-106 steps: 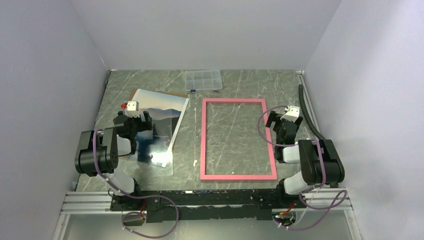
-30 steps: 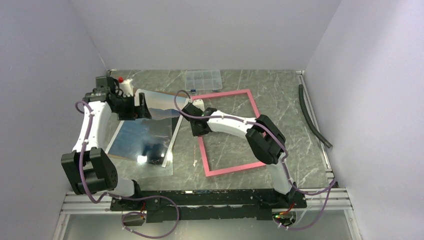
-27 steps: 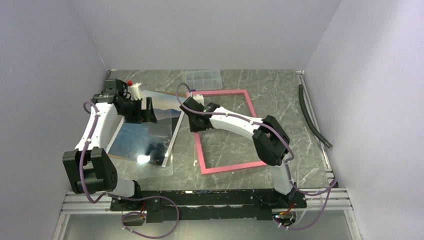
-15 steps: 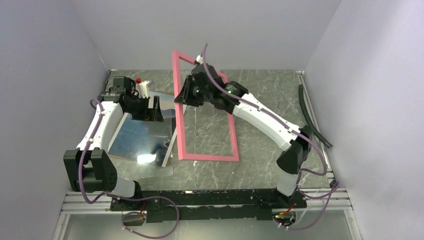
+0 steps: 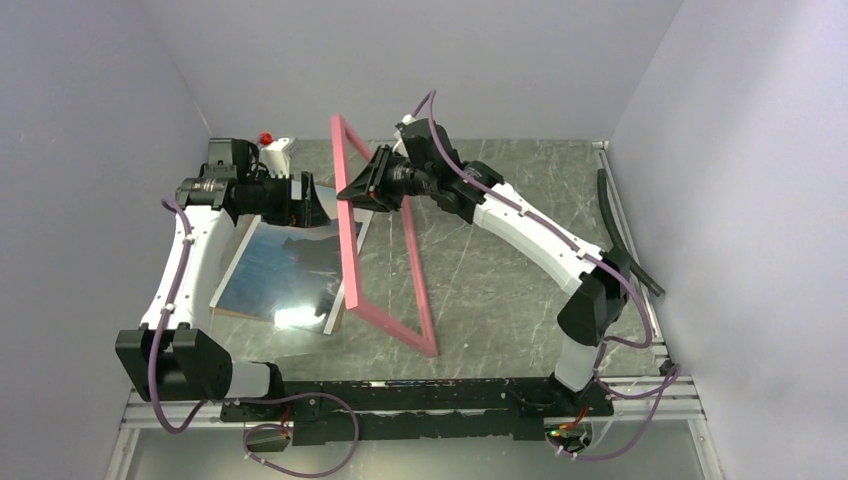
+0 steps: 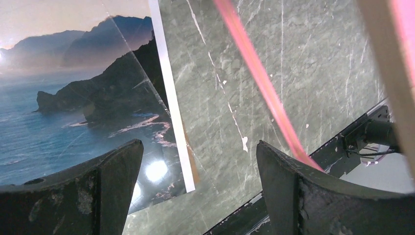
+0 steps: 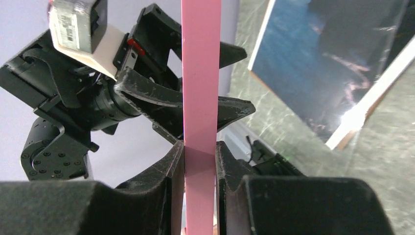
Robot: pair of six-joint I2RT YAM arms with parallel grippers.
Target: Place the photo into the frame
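Scene: a grey marbled table [image 5: 500, 280] inside pale walls, with two arms reaching in from the near edge.
Frame [image 5: 345, 220]: a thin pink rectangle, lifted off its flat position and standing steeply tilted near the middle of the table. Its upper short side is in the air at the far side. Its lower short side is down towards the near side, and contact with the table cannot be told.
Frame, wrist views: one pink bar crosses the left wrist view [image 6: 264, 83] on a slant. In the right wrist view [image 7: 199, 73] it runs straight up between the fingers.
Right gripper [image 5: 362, 188]: pinches the frame's left long bar near the middle of its length. The jaws are drawn in tight on the pink strip [image 7: 199, 147].
Left gripper [image 5: 305, 205]: hangs over the far end of the photo, just left of the raised frame. The jaws are spread wide and grip nothing [image 6: 198, 144].
Photo [image 5: 280, 280]: a glossy print of dark mountains, blue water and pale sky. It lies flat on the left part of the table, beside the frame and outside it [image 6: 73, 112] [image 7: 333, 63].
Photo surface: it has a white border, and a bright glare spot sits near its near edge.
Backing board [image 6: 193, 171]: a brown sliver shows from under the photo's right border.
Black hose [image 5: 620, 230]: lies along the right edge of the table, well apart from the frame.
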